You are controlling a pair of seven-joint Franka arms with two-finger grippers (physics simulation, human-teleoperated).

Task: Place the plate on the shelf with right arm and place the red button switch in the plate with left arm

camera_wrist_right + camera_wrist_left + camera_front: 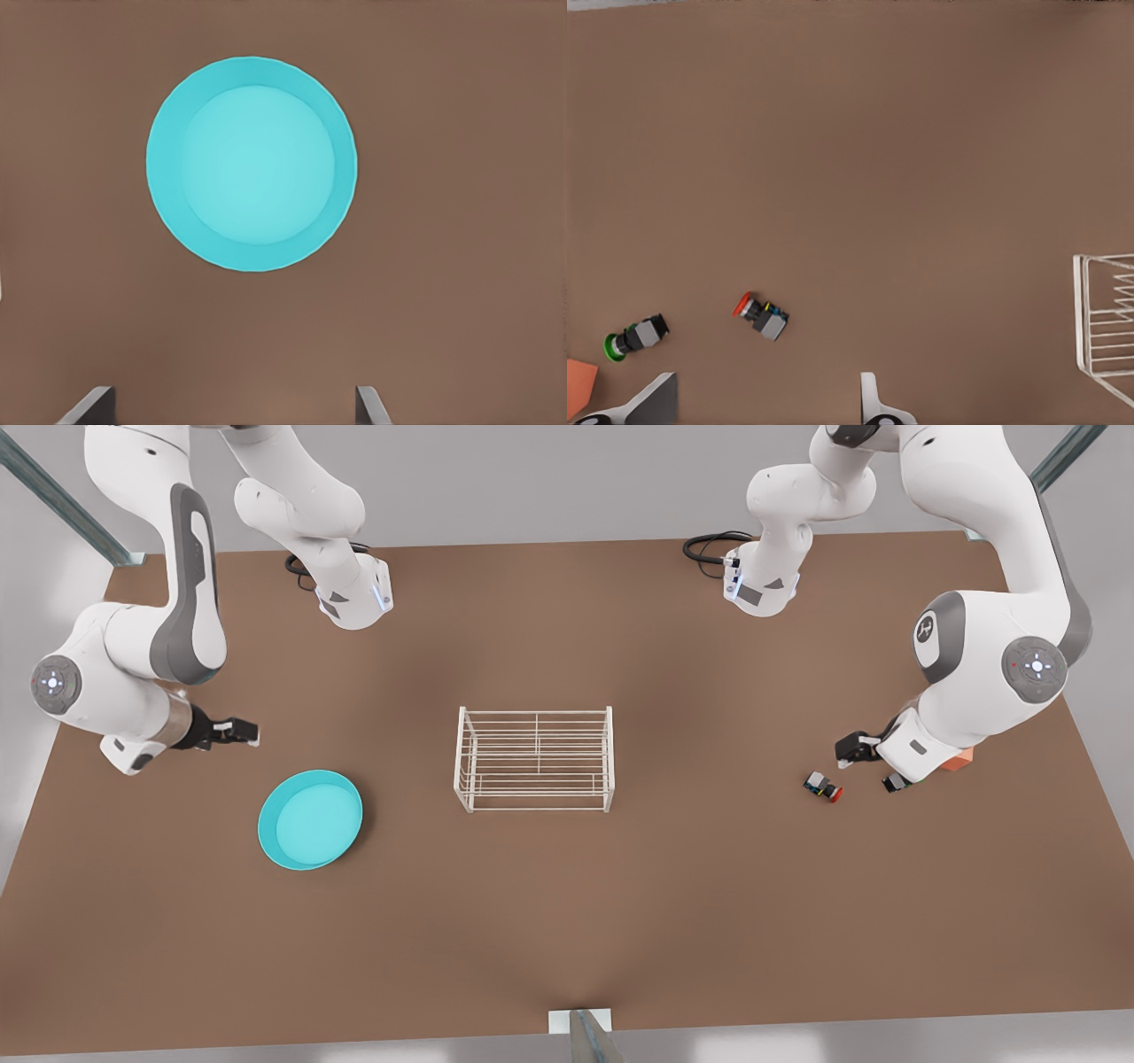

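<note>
The right gripper hovers above the table near the front view's left edge, fingers spread wide apart and holding nothing. The left gripper hovers near the front view's right edge, fingers likewise parted and empty. Both arms are bent at the elbow.

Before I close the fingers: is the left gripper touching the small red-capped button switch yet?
Apart. In the left wrist view, bare table separates the open left gripper from the small red-capped button switch.
</note>
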